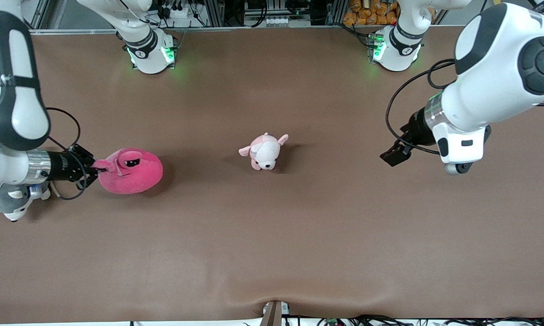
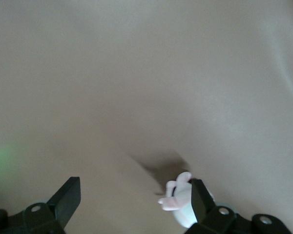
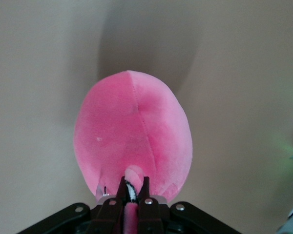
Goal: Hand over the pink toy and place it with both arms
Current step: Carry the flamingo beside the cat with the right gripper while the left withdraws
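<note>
The pink toy [image 1: 131,172] is a round hot-pink plush at the right arm's end of the table. My right gripper [image 1: 96,168] is shut on a small flap at the toy's edge; in the right wrist view the fingers [image 3: 145,187] pinch that flap and the pink toy [image 3: 134,136] fills the middle. Whether the toy rests on the table or hangs just above it I cannot tell. My left gripper [image 1: 393,155] is open and empty, up over the table at the left arm's end; in the left wrist view its fingers [image 2: 68,197] stand wide apart.
A small pale pink-and-white puppy plush [image 1: 263,151] lies mid-table; it also shows in the left wrist view [image 2: 178,201]. A grey-and-white husky plush [image 1: 10,202] lies under the right arm at the table's end. Brown cloth [image 1: 299,235] covers the table.
</note>
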You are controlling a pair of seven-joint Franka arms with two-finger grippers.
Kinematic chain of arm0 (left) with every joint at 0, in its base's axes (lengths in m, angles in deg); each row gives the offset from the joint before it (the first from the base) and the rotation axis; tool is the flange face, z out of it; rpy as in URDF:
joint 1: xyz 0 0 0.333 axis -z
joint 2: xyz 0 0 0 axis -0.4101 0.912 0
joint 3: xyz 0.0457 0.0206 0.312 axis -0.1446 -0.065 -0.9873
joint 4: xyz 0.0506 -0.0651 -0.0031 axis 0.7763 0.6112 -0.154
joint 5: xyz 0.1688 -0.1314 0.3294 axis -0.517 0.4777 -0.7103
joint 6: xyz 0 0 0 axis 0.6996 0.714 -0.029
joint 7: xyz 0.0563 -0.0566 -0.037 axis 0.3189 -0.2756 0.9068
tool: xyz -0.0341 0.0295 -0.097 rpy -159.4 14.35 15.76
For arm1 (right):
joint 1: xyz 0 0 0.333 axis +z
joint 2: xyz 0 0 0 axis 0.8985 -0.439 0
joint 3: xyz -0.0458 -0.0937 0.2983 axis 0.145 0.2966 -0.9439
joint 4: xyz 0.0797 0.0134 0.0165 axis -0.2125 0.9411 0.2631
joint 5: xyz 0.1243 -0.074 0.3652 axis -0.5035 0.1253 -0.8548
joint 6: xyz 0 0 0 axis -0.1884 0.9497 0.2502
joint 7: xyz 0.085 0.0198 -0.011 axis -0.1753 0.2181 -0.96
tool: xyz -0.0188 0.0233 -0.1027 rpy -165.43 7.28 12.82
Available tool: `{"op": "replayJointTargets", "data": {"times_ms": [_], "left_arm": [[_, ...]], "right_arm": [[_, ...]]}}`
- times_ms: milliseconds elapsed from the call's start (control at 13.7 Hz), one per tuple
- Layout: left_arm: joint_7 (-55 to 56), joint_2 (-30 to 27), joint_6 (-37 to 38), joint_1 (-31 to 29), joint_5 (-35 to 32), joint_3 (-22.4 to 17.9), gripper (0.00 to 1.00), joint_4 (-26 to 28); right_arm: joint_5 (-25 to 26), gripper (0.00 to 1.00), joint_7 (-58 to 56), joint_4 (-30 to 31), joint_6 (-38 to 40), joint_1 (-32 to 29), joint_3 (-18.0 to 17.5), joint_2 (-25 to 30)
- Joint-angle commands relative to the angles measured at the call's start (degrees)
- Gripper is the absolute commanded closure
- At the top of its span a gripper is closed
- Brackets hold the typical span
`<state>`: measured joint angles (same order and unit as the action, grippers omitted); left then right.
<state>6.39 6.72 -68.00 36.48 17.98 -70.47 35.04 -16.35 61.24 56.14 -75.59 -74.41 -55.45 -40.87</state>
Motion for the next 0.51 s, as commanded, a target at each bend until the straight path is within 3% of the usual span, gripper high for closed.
{"op": "replayJointTargets", "data": {"times_ms": [0, 146, 219, 365, 438], "left_arm": [[-8.7, -2.0, 2.4, -1.5, -1.2, 0.1, 0.00, 0.3], [-13.4, -3.1, 3.1, -1.5, -3.1, 0.2, 0.00, 0.3], [-15.2, -4.1, 3.3, -1.4, -4.1, 0.0, 0.00, 0.3], [-21.7, -5.7, 3.5, -1.9, -6.5, 0.0, 0.00, 0.4], [-25.3, -6.3, 3.7, -3.4, -7.9, 0.0, 0.00, 0.5]], "right_arm": [[-1.4, 1.00, -3.9, 4.1, -0.8, -3.2, -1.3, 0.8], [-1.3, 1.00, -4.7, 6.2, -2.8, -3.6, -1.3, 0.5], [-1.3, 0.89, -5.5, 6.2, -2.8, -4.1, -1.3, -0.3], [-0.5, 0.00, -11.5, 5.5, -2.2, -4.1, -1.3, -0.8], [-0.3, 0.00, -13.4, 4.3, -2.2, -4.1, -1.3, -0.8]]}}
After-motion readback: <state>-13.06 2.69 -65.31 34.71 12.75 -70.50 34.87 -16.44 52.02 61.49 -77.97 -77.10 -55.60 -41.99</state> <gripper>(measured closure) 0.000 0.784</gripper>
